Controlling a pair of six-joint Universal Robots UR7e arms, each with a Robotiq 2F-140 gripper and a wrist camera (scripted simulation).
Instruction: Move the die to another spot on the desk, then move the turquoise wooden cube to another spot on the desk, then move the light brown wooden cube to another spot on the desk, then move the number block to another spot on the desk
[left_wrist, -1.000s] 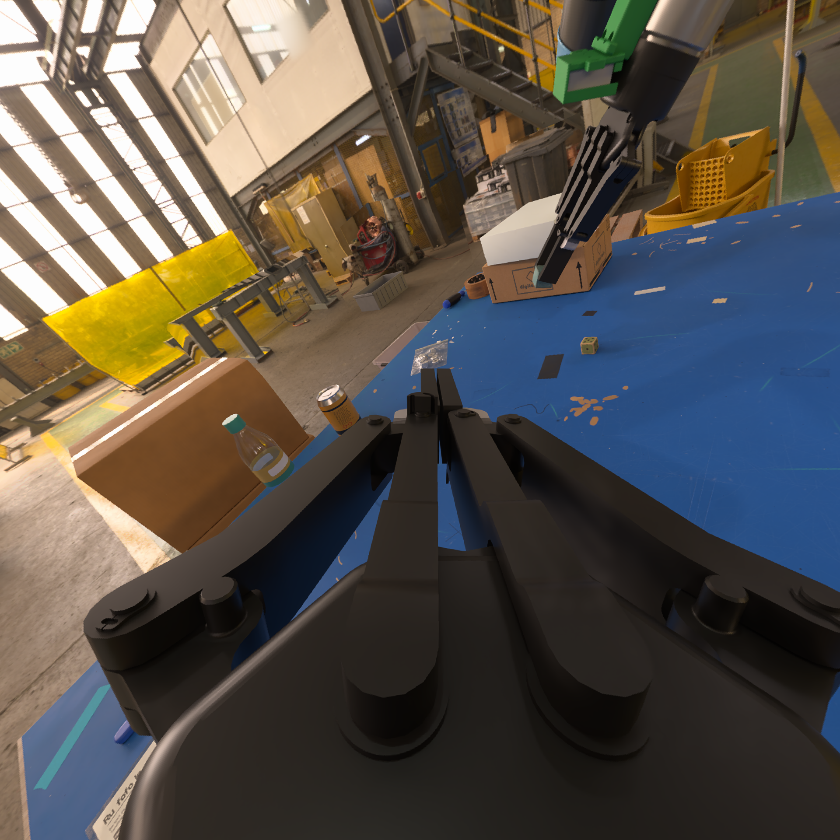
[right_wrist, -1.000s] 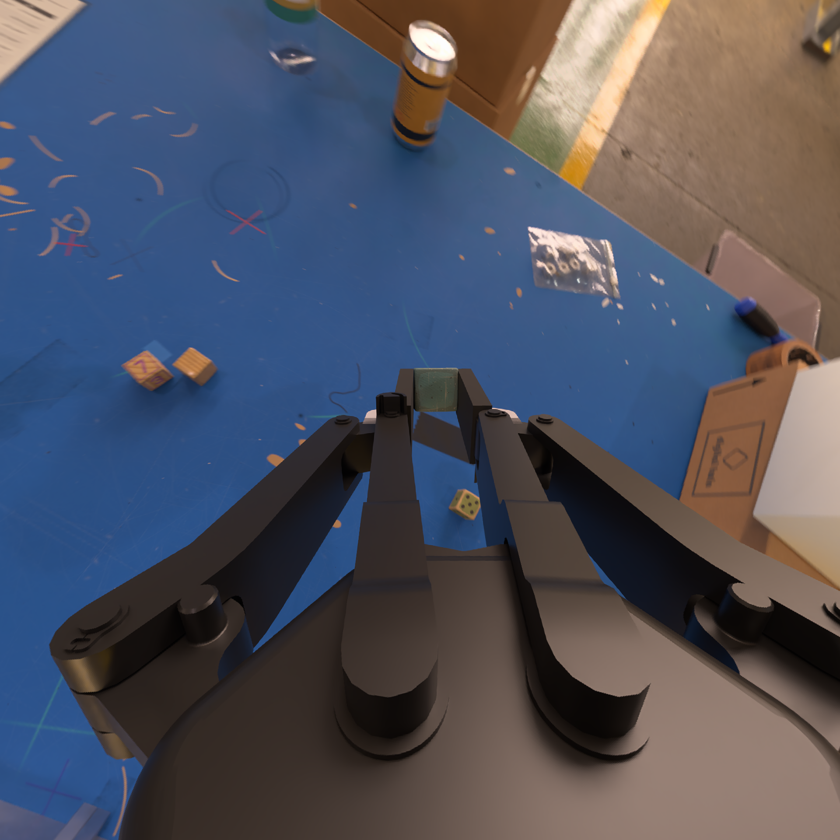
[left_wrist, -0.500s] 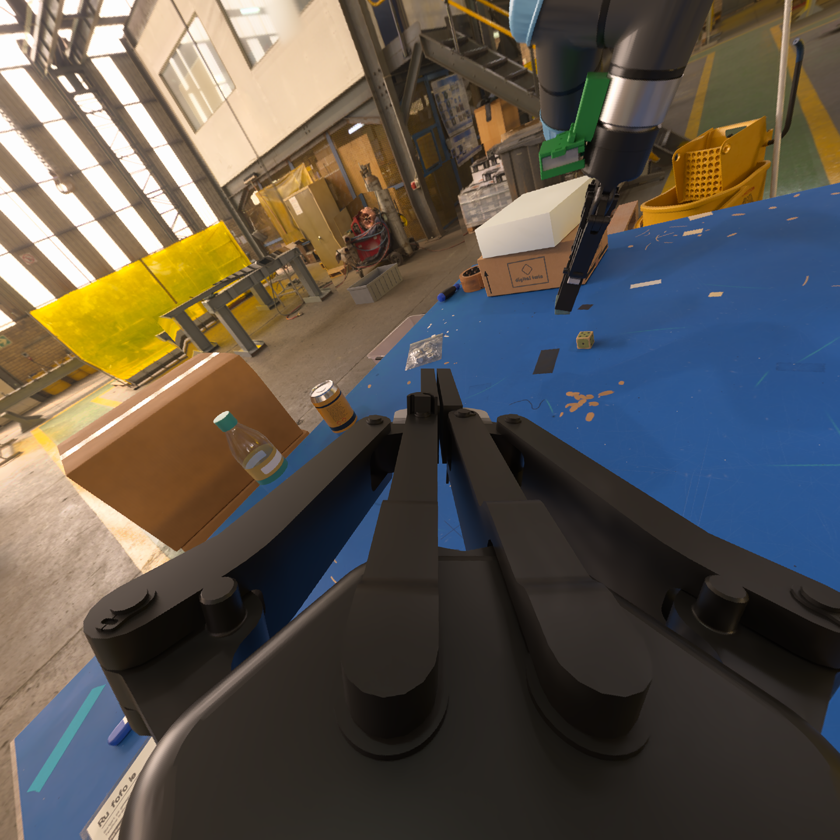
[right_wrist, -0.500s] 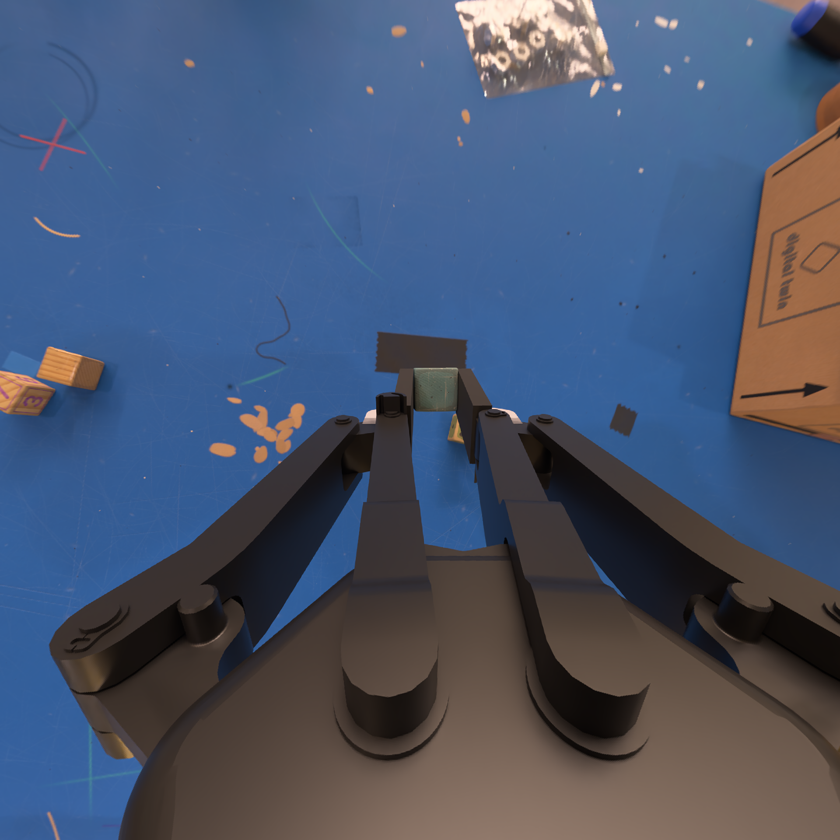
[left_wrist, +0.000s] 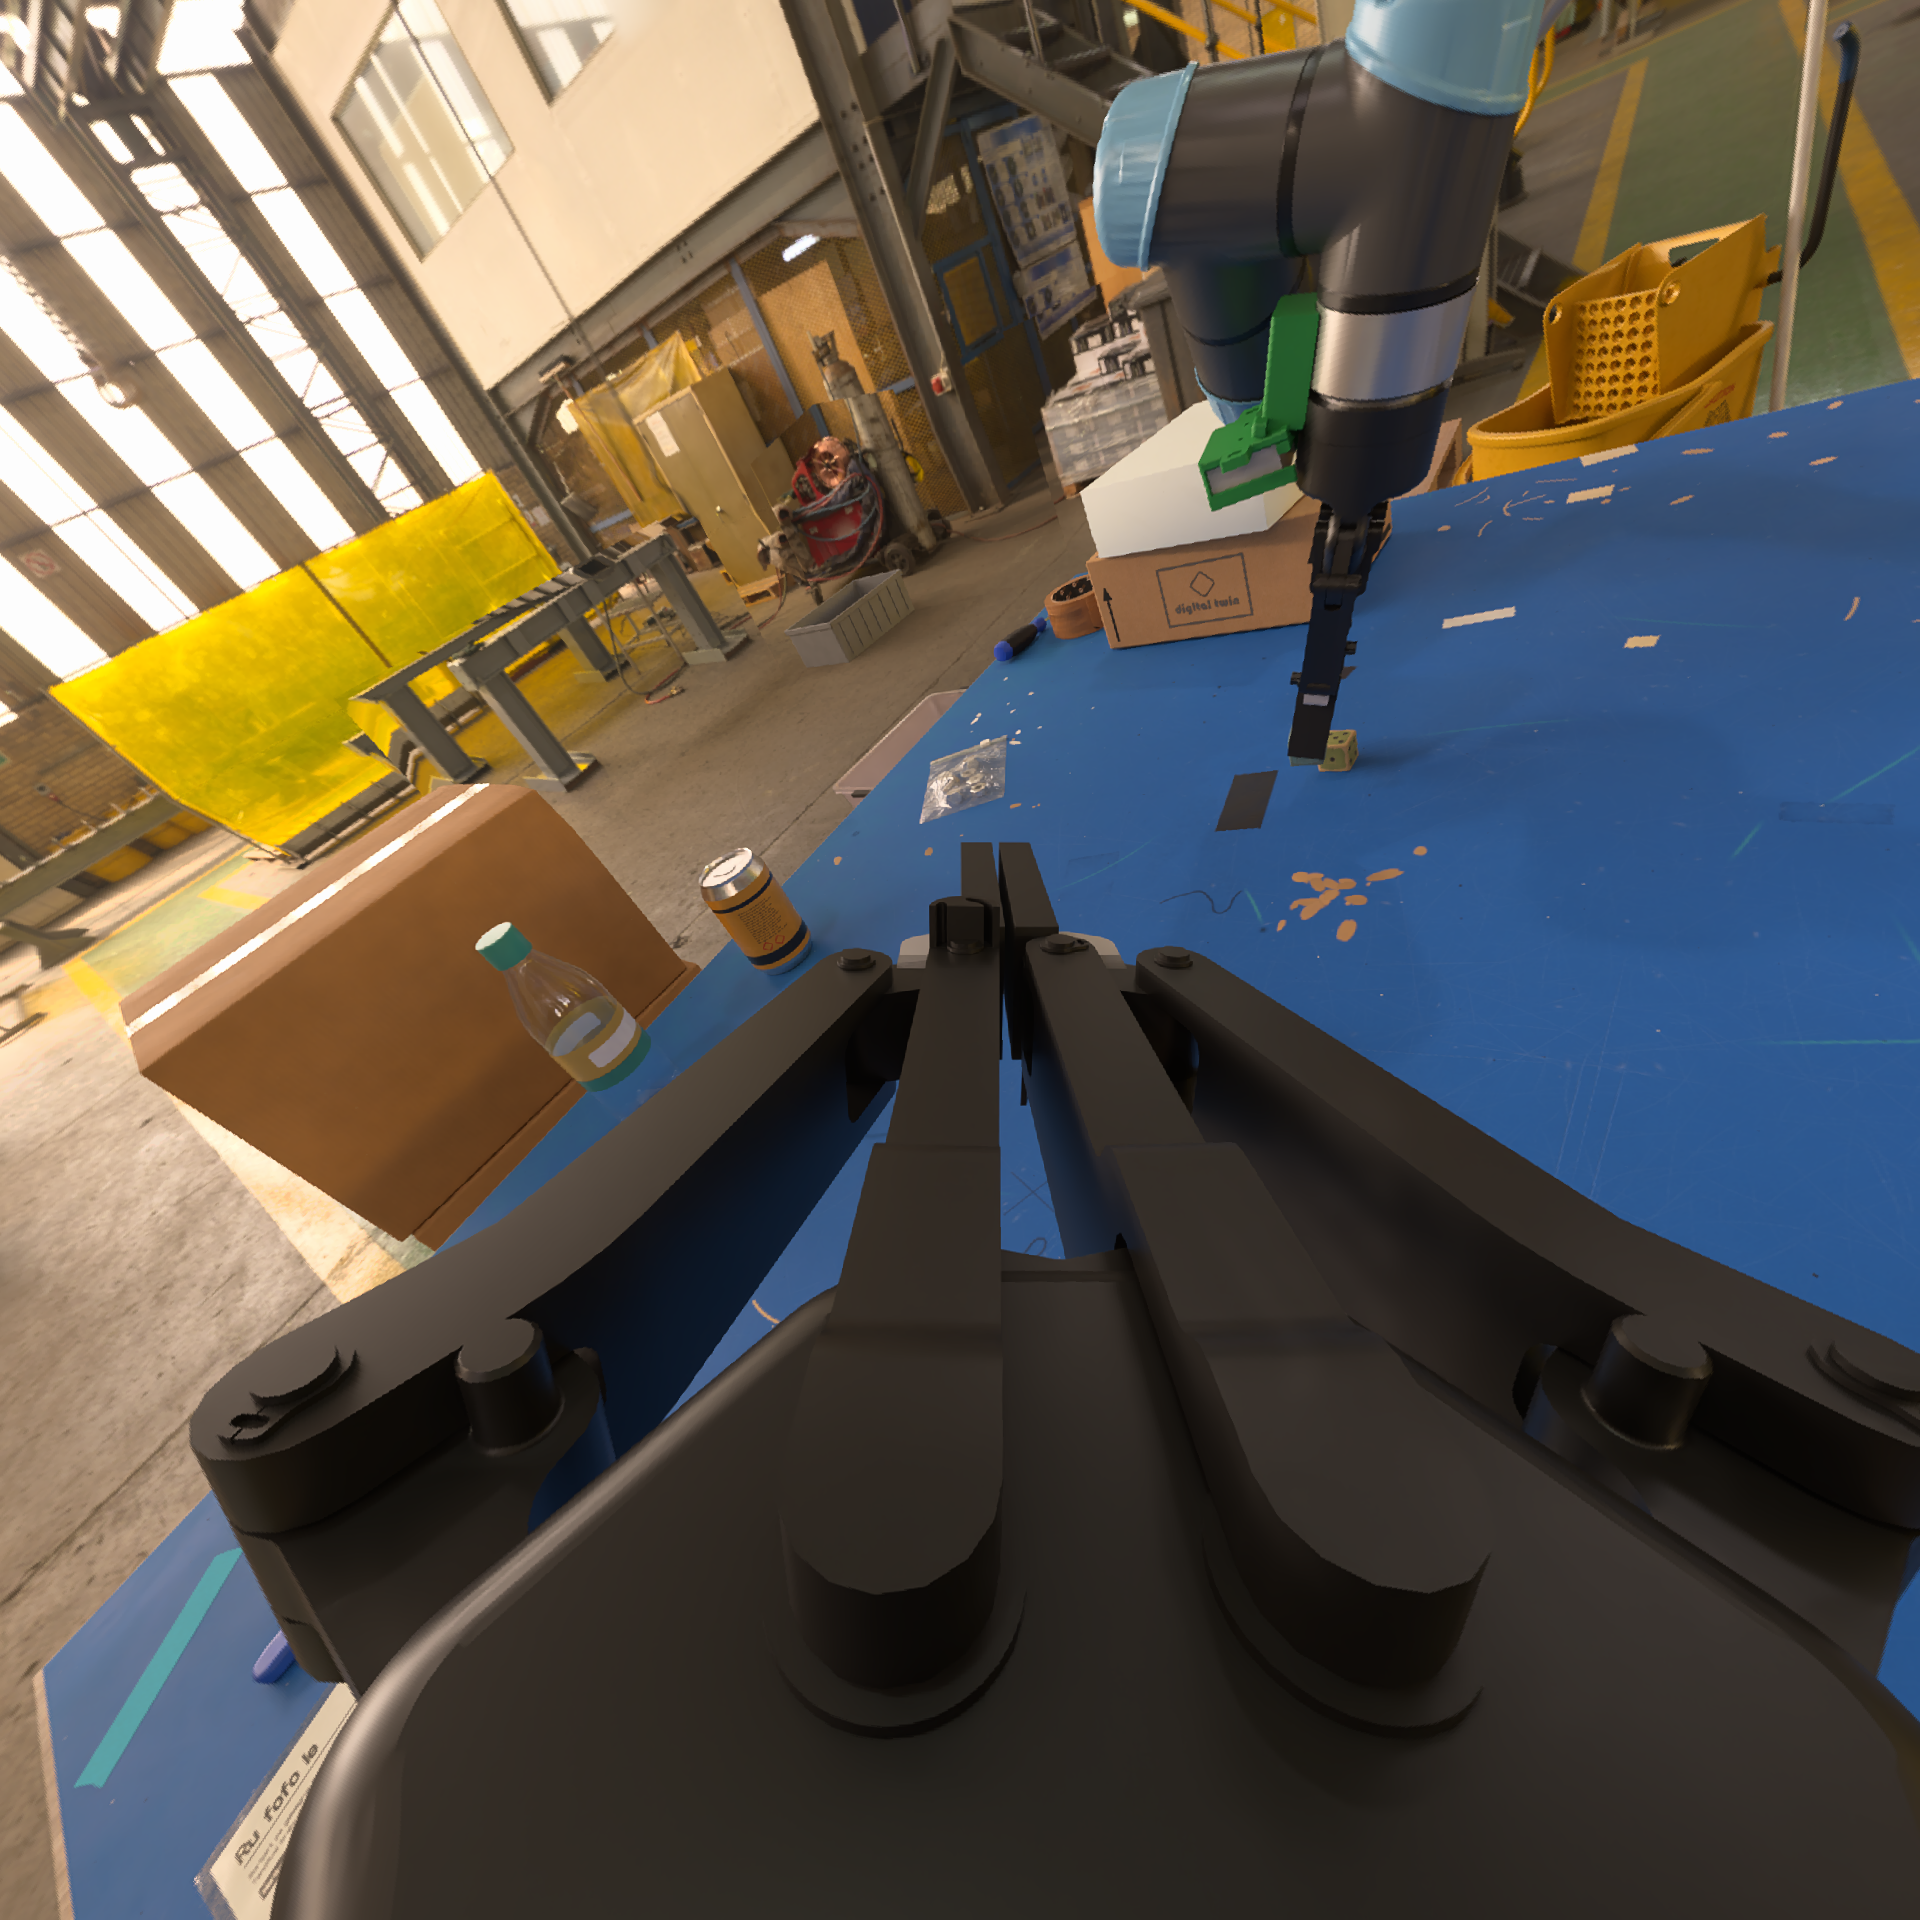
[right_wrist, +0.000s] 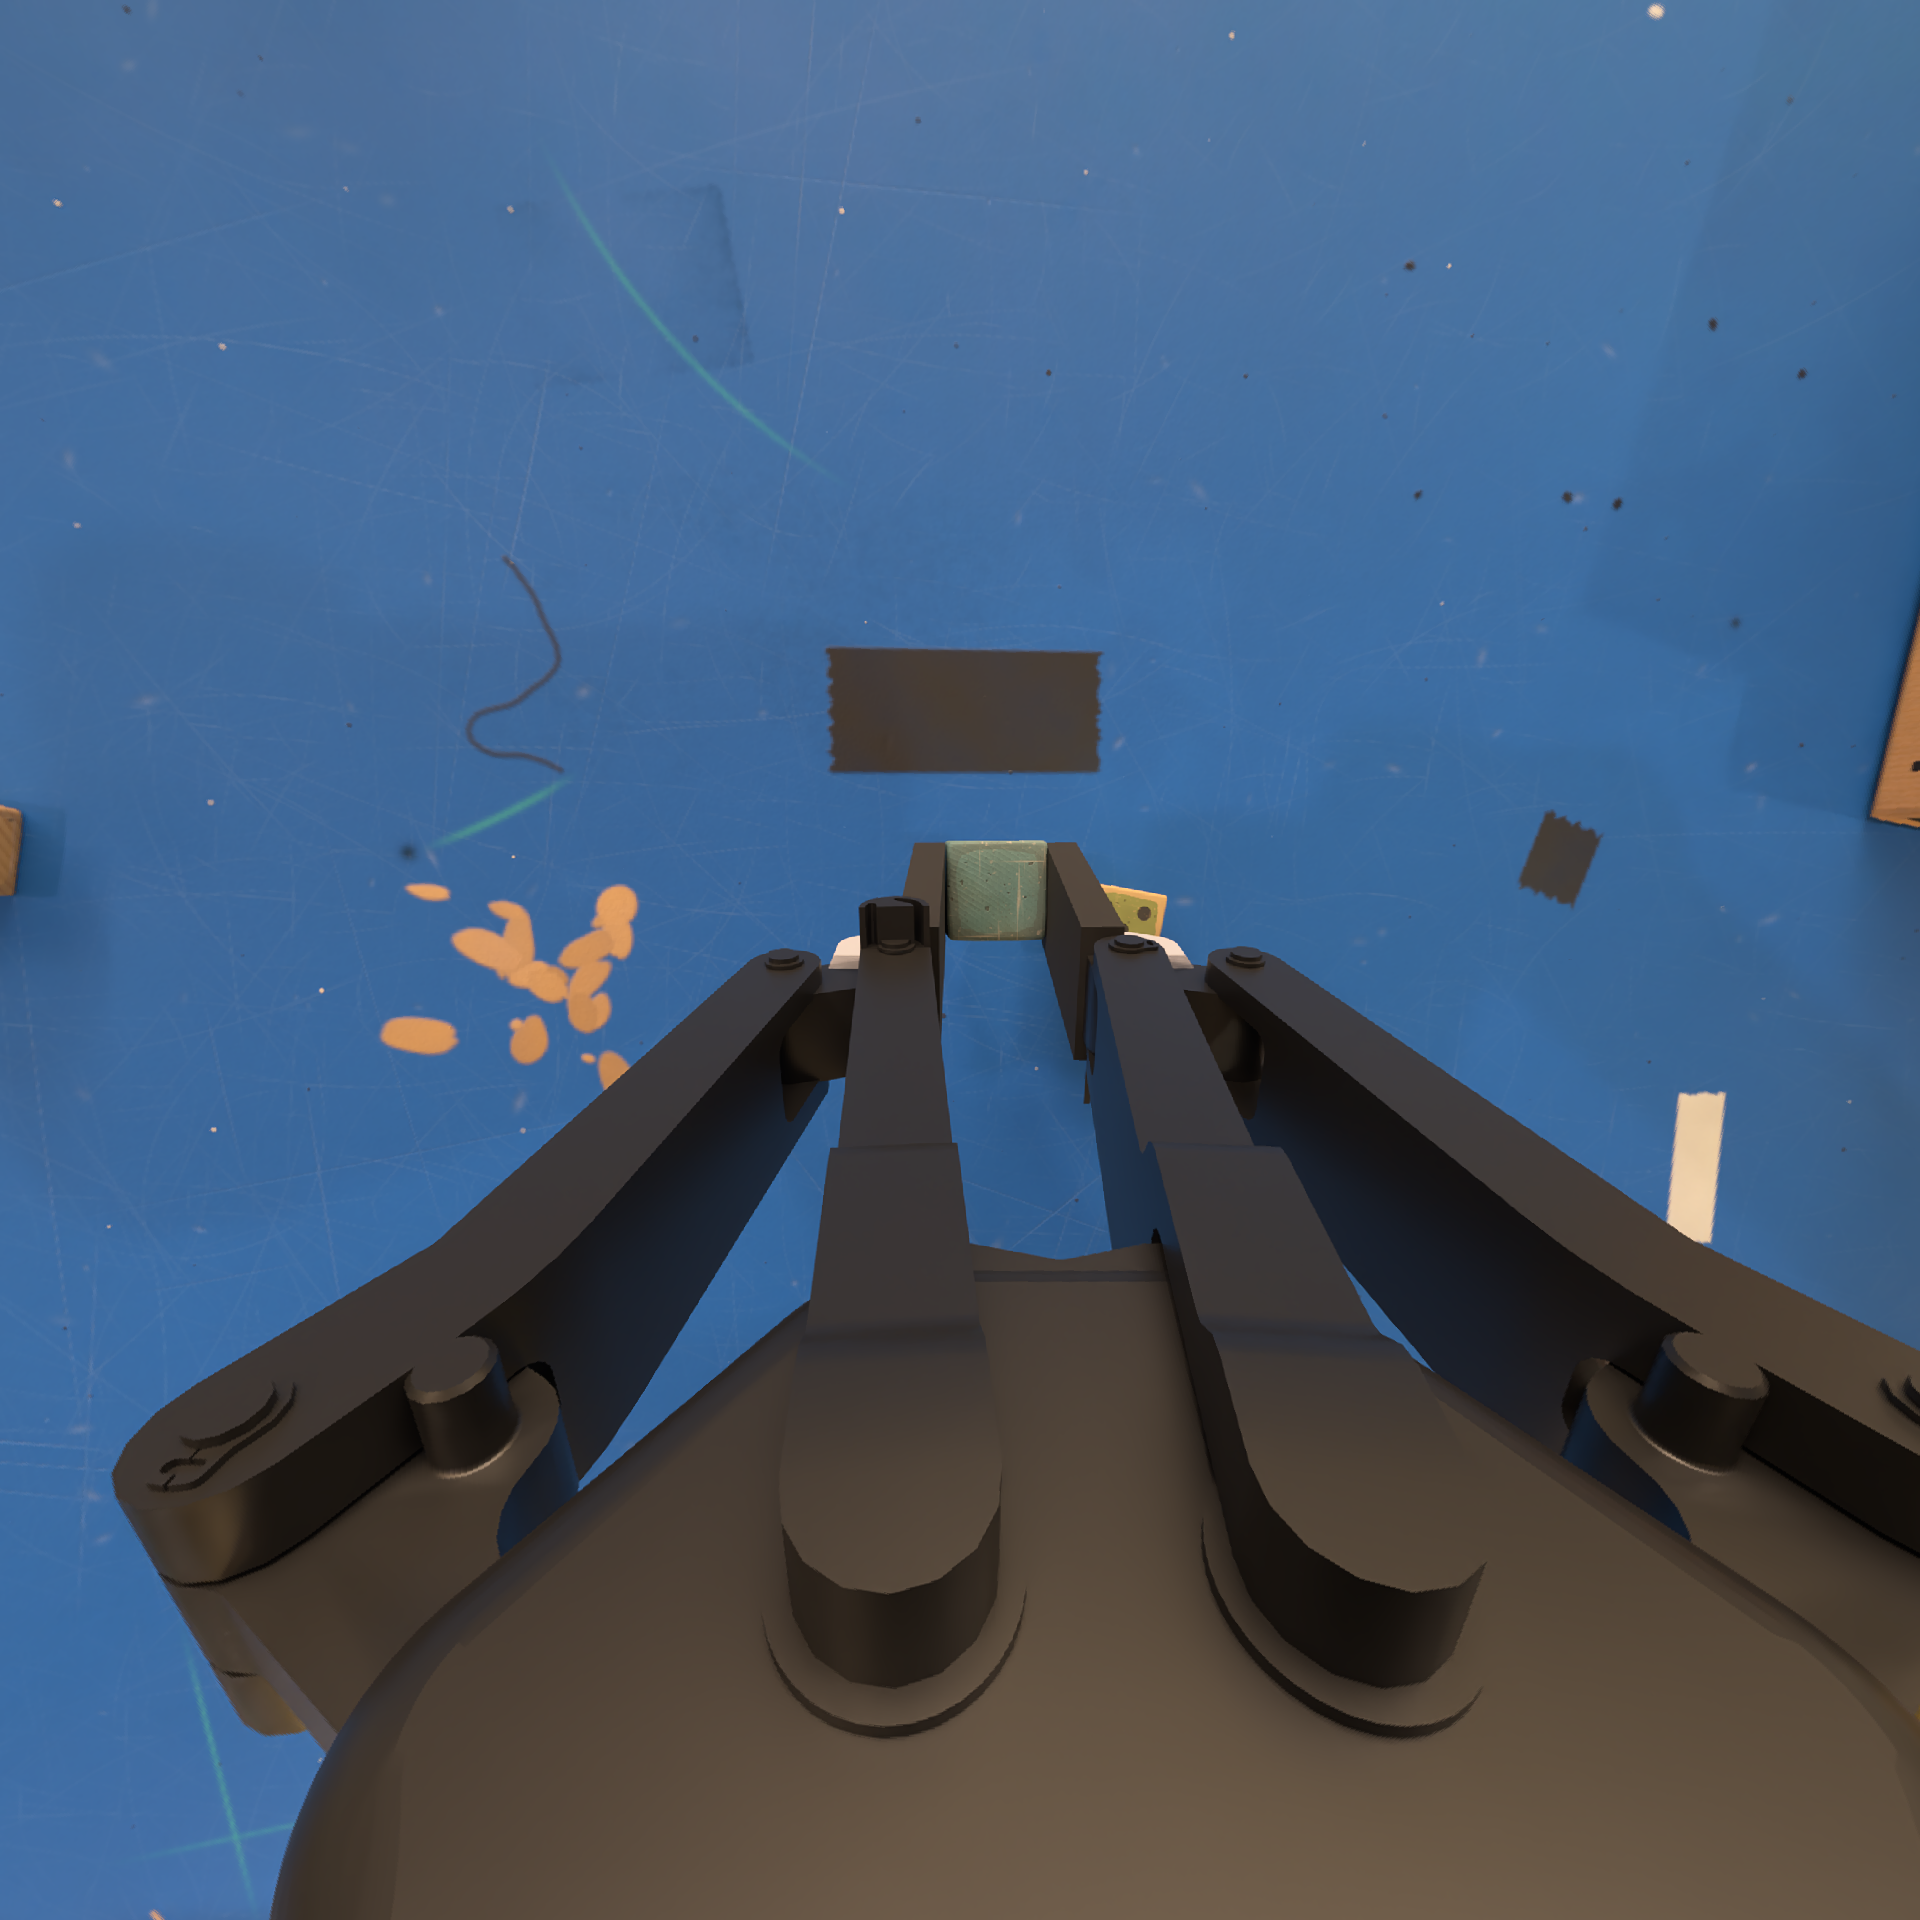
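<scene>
The turquoise wooden cube (right_wrist: 994, 889) is pinched by the right gripper (right_wrist: 995, 896) just beside the die (right_wrist: 1136, 908); the left gripper (left_wrist: 997, 871) fingers are pressed together above the desk (left_wrist: 1558, 1039).

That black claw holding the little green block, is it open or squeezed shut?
Squeezed shut on the green block. Both fingers of the right gripper press flat against its sides, with no gap showing.

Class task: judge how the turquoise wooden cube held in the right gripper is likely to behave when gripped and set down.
The turquoise wooden cube probably stays rigid: its flat sides sit squarely between the right gripper fingers. Its flat faces suggest it will rest, not roll. It looks small, so likely light; the die close beside it might get nudged.
</scene>
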